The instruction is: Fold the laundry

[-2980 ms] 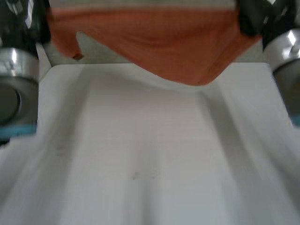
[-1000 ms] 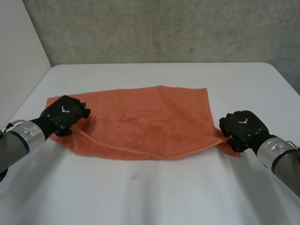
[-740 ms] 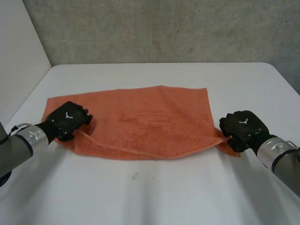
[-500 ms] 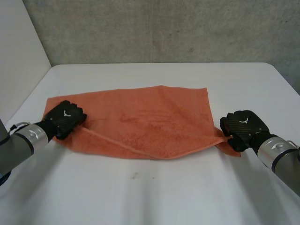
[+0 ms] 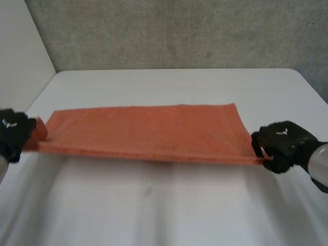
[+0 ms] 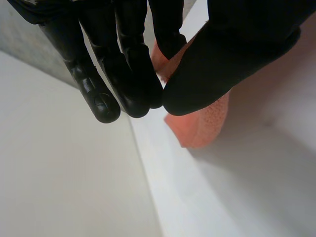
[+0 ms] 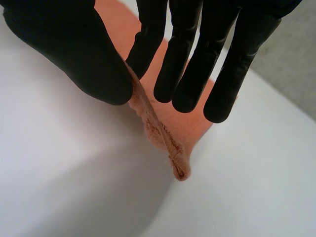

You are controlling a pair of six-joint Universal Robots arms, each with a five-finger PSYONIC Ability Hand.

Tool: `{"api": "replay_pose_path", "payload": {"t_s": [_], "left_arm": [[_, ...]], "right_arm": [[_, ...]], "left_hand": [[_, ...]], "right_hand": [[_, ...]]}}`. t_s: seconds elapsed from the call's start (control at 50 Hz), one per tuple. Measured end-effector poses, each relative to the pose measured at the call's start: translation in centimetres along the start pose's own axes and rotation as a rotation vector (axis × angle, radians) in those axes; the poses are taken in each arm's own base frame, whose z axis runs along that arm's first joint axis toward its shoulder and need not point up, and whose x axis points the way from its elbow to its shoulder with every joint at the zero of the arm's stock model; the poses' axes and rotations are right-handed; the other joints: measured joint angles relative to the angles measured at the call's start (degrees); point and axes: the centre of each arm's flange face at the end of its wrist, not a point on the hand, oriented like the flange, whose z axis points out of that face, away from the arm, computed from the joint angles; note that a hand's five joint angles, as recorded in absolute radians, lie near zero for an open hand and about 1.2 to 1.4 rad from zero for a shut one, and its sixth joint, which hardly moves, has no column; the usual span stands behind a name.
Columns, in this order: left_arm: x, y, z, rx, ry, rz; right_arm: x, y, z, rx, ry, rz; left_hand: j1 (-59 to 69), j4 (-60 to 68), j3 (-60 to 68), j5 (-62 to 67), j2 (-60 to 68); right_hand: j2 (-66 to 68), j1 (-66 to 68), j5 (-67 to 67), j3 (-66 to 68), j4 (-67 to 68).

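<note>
Head view gives me the orange towel (image 5: 148, 130) drawn out into a long, flat band across the white surface (image 5: 169, 205), running from my left hand (image 5: 13, 136) at one short end to my right hand (image 5: 284, 145) at the other. The band looks taut, and its near long edge throws a shadow on the surface beneath it, so that edge seems to be lifted. I think the cloth is doubled over lengthwise, though from this angle I cannot be sure. Its far long edge lies towards the grey wall (image 5: 169, 31), well short of the surface's back edge. On the left wrist view, the left hand is grasping the towel (image 6: 202, 128): thumb and fingers are closed together on the cloth, and a corner sticks out past the thumb, near the side edge of the surface. On the right wrist view, the right hand is grasping it too, with the thumb pressing a hemmed edge of the towel (image 7: 163, 133) against the fingers. A small corner pokes out beyond the fingertips, over bare white surface.
</note>
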Motion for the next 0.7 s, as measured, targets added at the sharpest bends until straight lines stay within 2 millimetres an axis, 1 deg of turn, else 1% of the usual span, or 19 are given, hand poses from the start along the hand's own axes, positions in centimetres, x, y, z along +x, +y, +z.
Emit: {"api": "replay_pose_path", "payload": {"t_s": [0.02, 0.06, 0.08, 0.12, 0.22, 0.26, 0.28, 0.32, 0.34, 0.36, 0.44, 0.46, 0.5, 0.52, 0.56, 0.6, 0.62, 0.66, 0.7], "left_arm": [[0.0, 0.1, -1.2, -0.024, 0.013, -0.034], [0.1, 0.3, -2.6, -0.061, 0.037, -0.085], [0.1, 0.3, -2.6, -0.061, 0.037, -0.085], [0.3, 0.4, -4.1, -0.109, 0.076, -0.154], [0.4, 0.5, -4.9, -0.148, 0.108, -0.212], [0.3, 0.5, -4.8, -0.155, 0.113, -0.226], [0.4, 0.6, -4.4, -0.157, 0.113, -0.23], [0.5, 0.9, -3.2, -0.164, 0.115, -0.233], [0.5, 0.9, -3.2, -0.164, 0.115, -0.233], [0.8, 1.3, -1.5, -0.172, 0.121, -0.23], [1.5, 2.0, 1.2, -0.182, 0.134, -0.224], [1.9, 2.3, 2.5, -0.185, 0.14, -0.221], [2.2, 2.6, 3.8, -0.186, 0.142, -0.219], [2.5, 2.9, 5.5, -0.185, 0.14, -0.216], [2.9, 3.2, 7.2, -0.182, 0.131, -0.213], [3.1, 3.5, 8.4, -0.18, 0.12, -0.209], [3.3, 3.7, 9.7, -0.178, 0.103, -0.203], [3.6, 4.1, 11.4, -0.179, 0.076, -0.187], [3.7, 4.3, 12.5, -0.182, 0.055, -0.171]], "right_arm": [[0.0, 0.1, -0.8, -0.04, -0.013, -0.02], [0.1, 0.2, -1.8, -0.088, -0.029, -0.051], [0.1, 0.2, -1.8, -0.088, -0.029, -0.051], [0.5, 0.0, -3.0, -0.12, -0.033, -0.093], [1.3, -0.8, -3.7, -0.1, 0.002, -0.141], [1.6, -1.0, -3.7, -0.089, 0.014, -0.151], [2.1, -1.4, -3.4, -0.063, 0.038, -0.168], [2.8, -1.5, -2.5, -0.038, 0.059, -0.177], [2.8, -1.5, -2.5, -0.038, 0.059, -0.177], [3.5, -1.4, -0.8, -0.02, 0.068, -0.181], [3.8, -1.3, 2.3, 0.008, 0.061, -0.193], [3.6, -1.3, 3.7, 0.022, 0.054, -0.201], [3.4, -1.4, 5.0, 0.036, 0.05, -0.212], [3.1, -1.5, 6.6, 0.054, 0.047, -0.227], [2.8, -1.6, 8.2, 0.075, 0.051, -0.243], [2.6, -1.8, 9.8, 0.101, 0.061, -0.26], [2.5, -2.0, 11.2, 0.13, 0.075, -0.276], [2.5, -2.2, 12.9, 0.17, 0.095, -0.296], [2.5, -2.4, 14.2, 0.207, 0.115, -0.314]], "left_hand": [[0.0, 0.0, 0.0, 0.0, 0.0], [0.0, 0.0, 0.0, 0.0, 0.0], [0.0, 0.0, 0.0, 0.0, 0.0], [0.0, 0.0, 0.0, 0.0, 0.0], [0.0, 0.0, 0.0, 0.0, 0.0], [0.0, 0.0, 0.0, 0.0, 0.0], [0.0, 0.0, 0.0, 0.0, 0.0], [0.0, 0.0, 0.0, 0.0, 0.0], [0.0, 0.0, 0.0, 0.0, 0.0], [0.2, 0.0, 0.0, 0.0, 0.0], [0.3, 0.0, 0.0, 0.0, 0.0], [0.3, 0.0, 0.0, 0.0, 0.0], [0.3, 0.0, 0.0, 0.0, 0.0], [0.3, 0.0, 0.0, 0.0, 0.0], [0.3, 0.0, 0.0, 0.0, 0.0], [0.3, 0.0, 0.0, 0.0, 0.0], [0.3, 0.0, 0.0, 0.0, 0.0], [0.3, 0.0, 0.0, 0.0, 0.0], [0.3, 0.0, 0.0, 0.0, 0.0]], "right_hand": [[0.0, 0.0, 0.0, 0.0, 0.0], [0.0, 0.0, 0.0, 0.0, 0.0], [0.0, 0.0, 0.0, 0.0, 0.0], [0.0, 0.0, 0.0, 0.0, 0.0], [0.0, 0.0, 0.0, 0.0, 0.0], [0.0, 0.0, 0.0, 0.0, 0.0], [0.0, 0.0, 0.0, 0.0, 0.0], [0.0, 0.0, 0.0, 0.0, 0.0], [0.0, 0.0, 0.0, 0.0, 0.0], [0.0, 0.0, 0.0, 0.0, 0.0], [0.0, 0.0, 0.0, 0.0, 0.0], [0.0, 0.0, 0.0, 0.0, 0.0], [0.0, 0.0, 0.0, 0.0, 0.0], [0.0, 0.0, 0.0, 0.0, 0.0], [0.0, 0.0, 0.0, 0.0, 0.0], [0.0, 0.0, 0.0, 0.0, 0.0], [0.0, 0.0, 0.0, 0.0, 0.0], [0.0, 0.0, 0.0, 0.0, 0.0], [0.0, 0.0, 0.0, 0.0, 0.0]]}}
